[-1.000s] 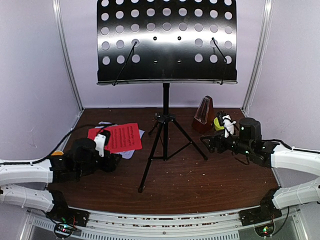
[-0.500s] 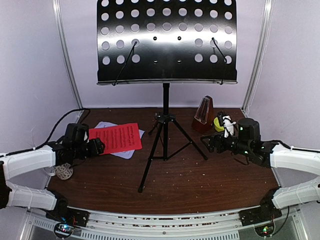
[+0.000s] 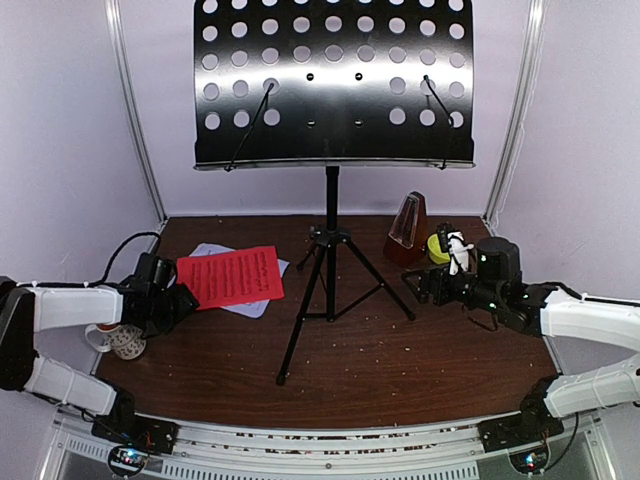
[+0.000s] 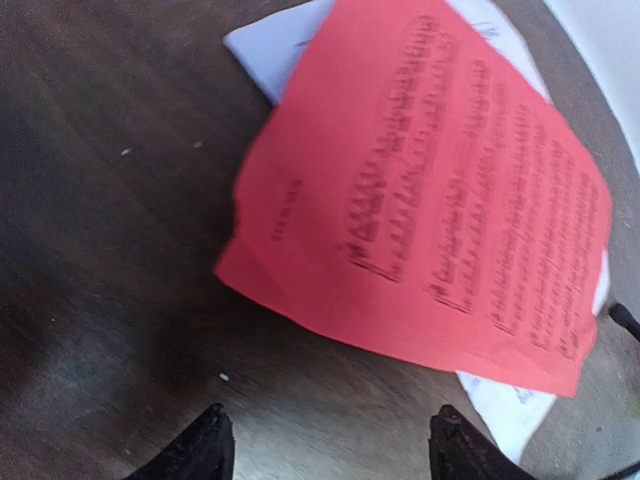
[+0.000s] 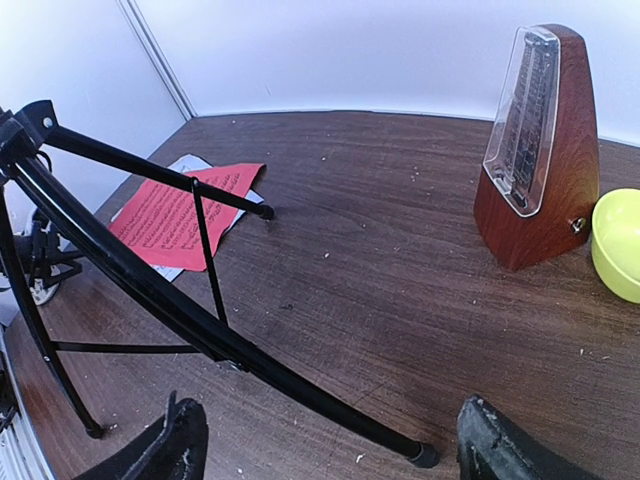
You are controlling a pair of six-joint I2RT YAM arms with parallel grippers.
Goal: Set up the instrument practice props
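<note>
On the dark wooden table (image 3: 400, 370) our left gripper (image 4: 330, 450) spreads empty, nearest us, just short of the red sheet (image 4: 430, 190), which overlies the white sheet (image 4: 270, 40). Our right gripper (image 5: 330, 450) gapes toward the legs of the music stand (image 3: 330, 140). We see the metronome (image 5: 560, 170) beyond them, upright.

The music stand (image 3: 331, 200) stands at the middle of the table (image 3: 400, 350). Two sheets lie flat to its left, the upper sheet (image 3: 232, 276) overlapping the lower sheet (image 3: 252, 307). Behind and right of its legs sits the metronome (image 3: 407, 230) with the bowl (image 3: 437, 246) just to its right, while at the left edge, nearer than the sheets, sits what seems to be a mug (image 3: 122, 342), partly hidden.
</note>
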